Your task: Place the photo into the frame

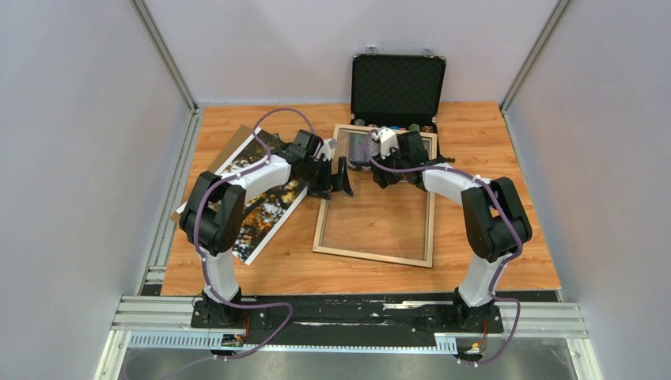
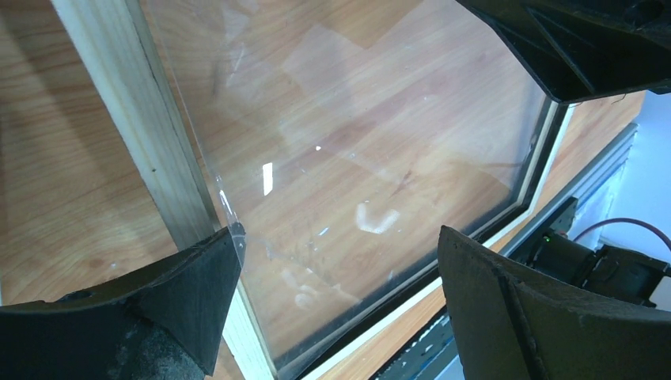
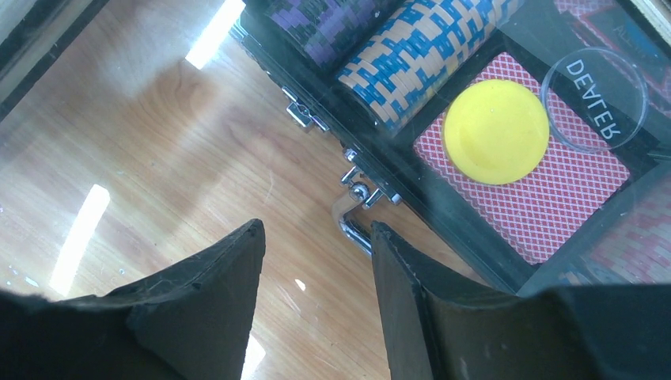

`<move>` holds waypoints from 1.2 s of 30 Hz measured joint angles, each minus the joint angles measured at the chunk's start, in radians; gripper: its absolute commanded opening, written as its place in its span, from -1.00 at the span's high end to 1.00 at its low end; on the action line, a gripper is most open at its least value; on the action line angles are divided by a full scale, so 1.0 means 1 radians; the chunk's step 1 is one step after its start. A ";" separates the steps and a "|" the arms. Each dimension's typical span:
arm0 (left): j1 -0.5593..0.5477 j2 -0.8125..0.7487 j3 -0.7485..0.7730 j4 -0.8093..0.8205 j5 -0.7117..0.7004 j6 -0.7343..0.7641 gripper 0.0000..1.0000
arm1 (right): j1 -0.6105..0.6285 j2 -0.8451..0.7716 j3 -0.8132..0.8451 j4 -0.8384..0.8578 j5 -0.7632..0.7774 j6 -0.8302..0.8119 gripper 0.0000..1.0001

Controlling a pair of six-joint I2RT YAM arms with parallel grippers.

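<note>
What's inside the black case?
Purple and blue-and-tan chip rows, a yellow disc on red-backed cards, a clear DEALER button. The rest is cut off or hidden by the right fingers.

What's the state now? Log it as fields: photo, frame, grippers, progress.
frame: flat, table centre, clear sheet inside
photo: picture side up, table's left, outside the frame
left gripper: open, over frame's left rail
right gripper: open, empty, over frame's far end near chip case
progress: photo not yet inserted
</note>
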 measured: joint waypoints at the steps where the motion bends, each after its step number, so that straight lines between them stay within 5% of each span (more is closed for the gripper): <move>1: 0.000 -0.003 0.002 -0.003 -0.008 0.003 -1.00 | 0.000 0.000 0.000 0.000 0.000 0.000 -0.08; 16: 0.009 -0.078 0.006 -0.055 -0.132 0.051 -1.00 | -0.001 0.002 0.000 -0.001 0.004 0.000 -0.08; 36: 0.025 -0.102 0.006 -0.052 -0.205 0.114 -1.00 | -0.005 -0.121 0.001 -0.061 0.053 0.008 -0.46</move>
